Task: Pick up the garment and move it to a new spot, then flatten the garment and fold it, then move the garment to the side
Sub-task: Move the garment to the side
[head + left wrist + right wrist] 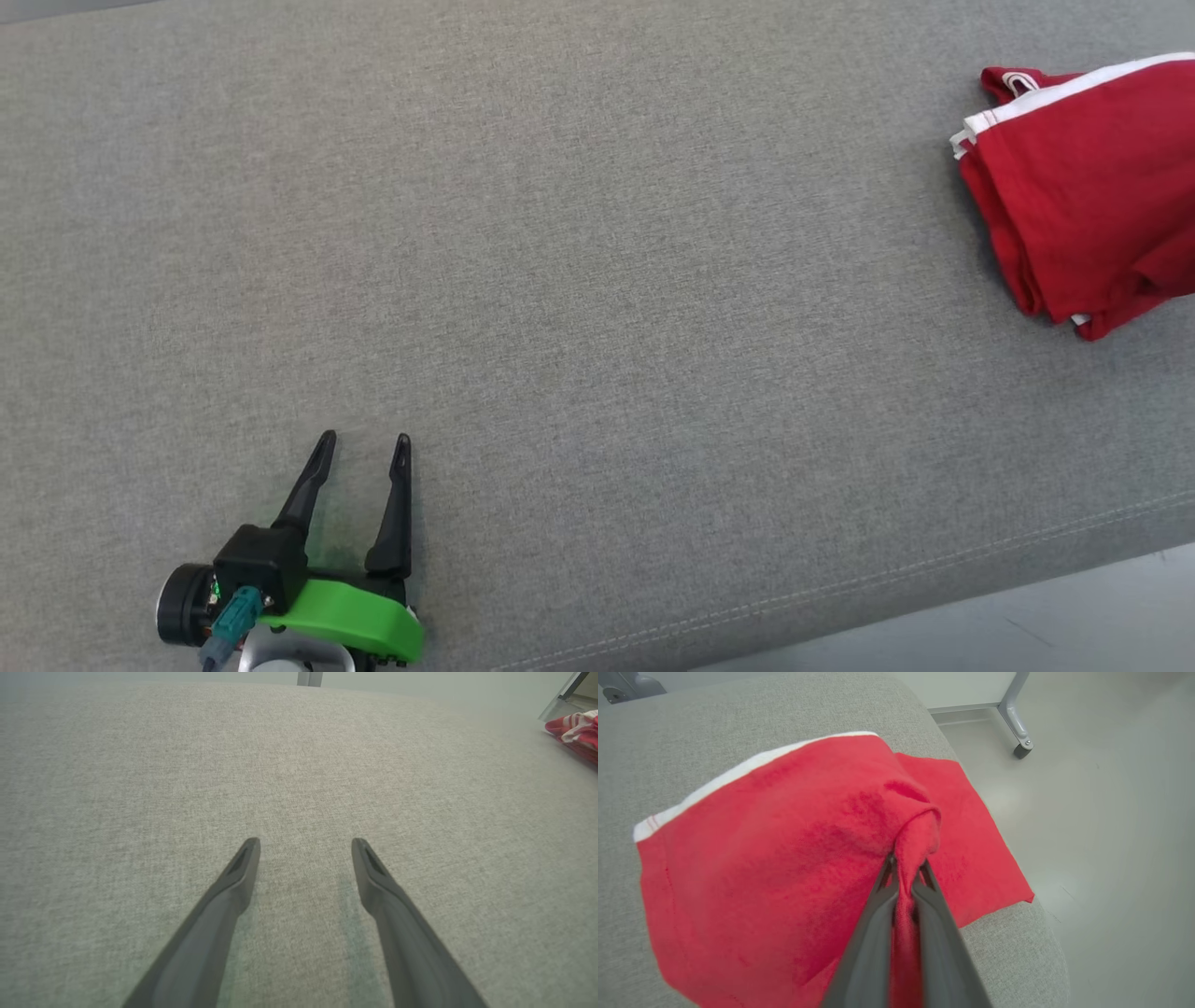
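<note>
Low at left, the left gripper [366, 437] is holding its two long dark fingers wide apart over the grey woven fabric surface [597, 327]; at the surface's right end, the right gripper [906, 861] is clamping a bunched fold of the red, white-trimmed cloth garment [1092, 196].

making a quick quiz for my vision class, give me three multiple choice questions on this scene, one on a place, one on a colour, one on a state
1. Where on the grey upholstered surface does the red garment lie in the head view?
A) centre
B) far right
C) near left corner

2. What colour is the garment's trim?
A) yellow
B) black
C) white

3. How is the right claw?
A) shut on a fold of the garment
B) open above it
C) shut on nothing

Key:
1 B, it sits against the head view's right edge.
2 C, a white band runs along its edge.
3 A, the right wrist view shows red cloth pinched in it.
</note>
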Controlling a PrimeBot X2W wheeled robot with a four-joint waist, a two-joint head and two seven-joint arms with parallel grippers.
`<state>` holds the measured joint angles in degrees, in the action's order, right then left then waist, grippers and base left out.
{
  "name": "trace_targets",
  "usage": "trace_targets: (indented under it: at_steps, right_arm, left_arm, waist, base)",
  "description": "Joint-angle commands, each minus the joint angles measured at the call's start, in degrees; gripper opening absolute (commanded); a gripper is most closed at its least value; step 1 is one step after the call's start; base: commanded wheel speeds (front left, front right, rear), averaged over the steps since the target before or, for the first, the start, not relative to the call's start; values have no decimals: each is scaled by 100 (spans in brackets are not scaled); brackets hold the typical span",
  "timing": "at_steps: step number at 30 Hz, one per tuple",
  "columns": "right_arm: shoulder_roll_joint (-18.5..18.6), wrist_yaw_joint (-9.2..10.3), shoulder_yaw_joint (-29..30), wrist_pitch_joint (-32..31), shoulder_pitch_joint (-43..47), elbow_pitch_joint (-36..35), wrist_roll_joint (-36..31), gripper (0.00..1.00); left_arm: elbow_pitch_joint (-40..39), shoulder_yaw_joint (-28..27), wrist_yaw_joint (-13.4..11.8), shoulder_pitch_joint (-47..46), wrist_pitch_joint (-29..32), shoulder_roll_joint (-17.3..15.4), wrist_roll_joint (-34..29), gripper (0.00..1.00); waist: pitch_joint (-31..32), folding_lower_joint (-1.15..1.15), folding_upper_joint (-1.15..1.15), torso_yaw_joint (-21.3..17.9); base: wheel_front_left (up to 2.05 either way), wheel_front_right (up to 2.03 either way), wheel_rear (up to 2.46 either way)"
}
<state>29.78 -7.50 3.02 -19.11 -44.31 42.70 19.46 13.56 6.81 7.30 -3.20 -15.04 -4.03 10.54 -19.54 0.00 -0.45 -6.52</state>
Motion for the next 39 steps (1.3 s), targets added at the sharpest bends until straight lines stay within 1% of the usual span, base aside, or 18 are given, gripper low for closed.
trace_targets:
  at_steps: [1, 3, 4, 5, 6, 7, 8, 11, 15, 18, 21, 26, 27, 28, 29, 31, 35, 39]
  right_arm:
    - [-55, 3, 167, 210, -57, 181, -234, 0]
    - [-119, 3, 401, 387, -81, 463, -519, 0]
    - [-113, 3, 498, 484, -103, 571, -660, 10]
    - [-104, 3, 598, 598, -125, 681, -847, 36]
    - [-117, 3, 710, 695, -130, 797, -995, 69]
    - [-117, 3, 710, 695, -130, 797, -995, 69]
    - [-151, 3, 832, 783, -129, 905, -1131, 100]
    - [-328, 3, 1144, 996, -129, 1178, -1448, 100]
    - [-304, 4, 1378, 1282, -43, 1359, -1860, 100]
    - [-352, 3, 1500, 1667, 18, 1243, -2079, 100]
    - [-369, 4, 1582, 2101, 154, 943, -2175, 100]
    - [-609, 3, 1378, 2647, 654, -18, -1943, 100]
    - [-670, 4, 1302, 2701, 823, -301, -1816, 100]
    - [-789, 4, 1227, 2741, 1249, -885, -1585, 100]
    - [-881, 4, 1189, 2731, 1514, -1198, -1476, 100]
    - [-1035, 4, 1138, 2721, 2036, -1835, -1486, 100]
    - [-1576, 3, 1170, 2725, 2979, -2839, -1498, 100]
    - [-2173, 3, 1126, 2865, 3674, -3336, -1672, 100]
  left_arm:
    - [-31, 8, 13, -102, -15, -44, -27, 100]
    - [-61, 7, 16, -110, -15, -55, -37, 100]
    - [-77, -2, 16, -101, -15, -57, -38, 100]
    - [-87, -12, 17, -82, -15, -60, -37, 100]
    - [-91, -21, 18, -52, -15, -62, -39, 100]
    - [-91, -21, 18, -52, -15, -62, -39, 100]
    - [-92, -26, 19, -27, -15, -62, -46, 100]
    - [-78, -41, 21, 25, -15, -56, -49, 100]
    - [-87, -28, 19, -61, -15, -20, 4, 100]
    - [-109, -25, 21, -78, -15, 17, 79, 100]
    - [-112, -78, 20, 66, -15, 41, 158, 100]
    - [-200, -244, -43, 320, -16, 77, 220, 100]
    - [-238, -266, -74, 382, -16, 84, 183, 100]
    - [-302, -332, -142, 496, -15, 95, 148, 100]
    - [-309, -362, -177, 541, -15, 98, 126, 100]
    - [-302, -386, -236, 647, -15, 103, 109, 100]
    - [-238, -394, -289, 801, -15, 107, 76, 100]
    - [-110, -403, -297, 891, -15, 109, -3, 100]
  waist:
    - [-150, 0, 45, 127]
    - [-221, 0, 45, 180]
    - [-250, 0, 45, 197]
    - [-271, 0, 45, 205]
    - [-284, 0, 45, 209]
    - [-284, 0, 45, 209]
    - [-293, 0, 45, 210]
    - [-269, 0, 45, 195]
    - [-147, 0, 45, 175]
    - [43, 0, 45, 171]
    - [340, 0, 45, 155]
    - [959, 0, 45, 177]
    - [1061, 0, 45, 198]
    - [1270, 0, 45, 271]
    - [1379, 0, 45, 323]
    - [1546, 0, 45, 415]
    - [1824, 0, 45, 612]
    - [1996, 0, 45, 790]
  base:
    - [0, 0, 0]
    - [0, 0, 0]
    - [0, 0, 0]
    - [0, 0, 0]
    - [0, 0, 0]
    - [0, 0, 0]
    - [0, 0, 0]
    - [0, 0, 0]
    - [0, 0, 0]
    - [0, 0, 0]
    - [0, 0, 0]
    - [0, 0, 0]
    - [0, 0, 0]
    - [0, 0, 0]
    - [0, 0, 0]
    - [0, 0, 0]
    - [0, 0, 0]
    - [0, 0, 0]
